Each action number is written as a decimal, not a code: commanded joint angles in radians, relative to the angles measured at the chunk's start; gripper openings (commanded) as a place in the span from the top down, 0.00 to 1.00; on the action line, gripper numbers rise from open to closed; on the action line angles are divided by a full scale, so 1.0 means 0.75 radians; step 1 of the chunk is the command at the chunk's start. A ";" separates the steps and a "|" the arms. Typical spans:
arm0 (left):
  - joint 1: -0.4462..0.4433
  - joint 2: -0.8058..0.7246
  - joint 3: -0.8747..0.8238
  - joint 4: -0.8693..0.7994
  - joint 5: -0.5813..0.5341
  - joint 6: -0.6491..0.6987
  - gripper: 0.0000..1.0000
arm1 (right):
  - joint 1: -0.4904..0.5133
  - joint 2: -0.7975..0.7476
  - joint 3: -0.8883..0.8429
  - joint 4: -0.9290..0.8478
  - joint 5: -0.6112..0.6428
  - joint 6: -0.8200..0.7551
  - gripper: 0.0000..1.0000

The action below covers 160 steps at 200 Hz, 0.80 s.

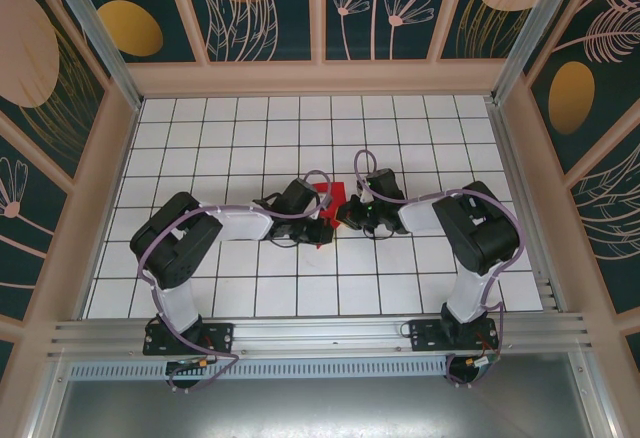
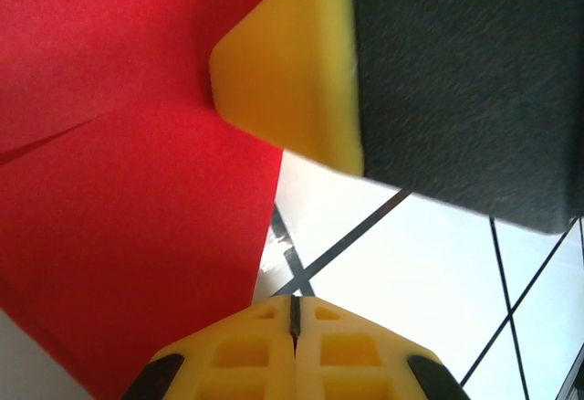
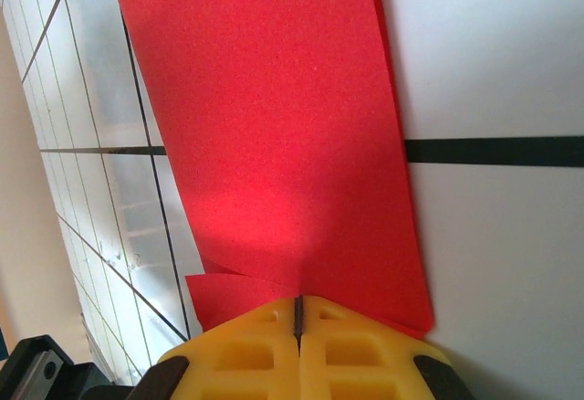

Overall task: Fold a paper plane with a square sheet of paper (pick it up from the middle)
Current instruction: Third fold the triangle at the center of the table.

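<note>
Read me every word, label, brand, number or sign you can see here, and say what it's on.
None readable. The red paper is plain, the white table carries only black grid lines, and the walls show only leaf and flower patterns.

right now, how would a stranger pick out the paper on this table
Start at the white grid table and go to its middle, where the left gripper and right gripper meet. The paper is the thin, creased sheet between them, and it is bright red, unlike anything else on the white tiles.
</note>
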 commanded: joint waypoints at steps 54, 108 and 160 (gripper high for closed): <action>0.100 -0.037 -0.191 0.179 0.171 -0.121 0.98 | 0.007 0.117 0.015 -0.174 0.146 -0.076 0.95; 0.128 -0.078 -0.277 0.220 0.203 -0.230 0.98 | 0.007 0.125 0.026 -0.208 0.165 -0.091 0.95; 0.126 -0.108 -0.302 0.061 0.201 -0.192 0.97 | 0.007 0.117 0.032 -0.221 0.169 -0.093 0.95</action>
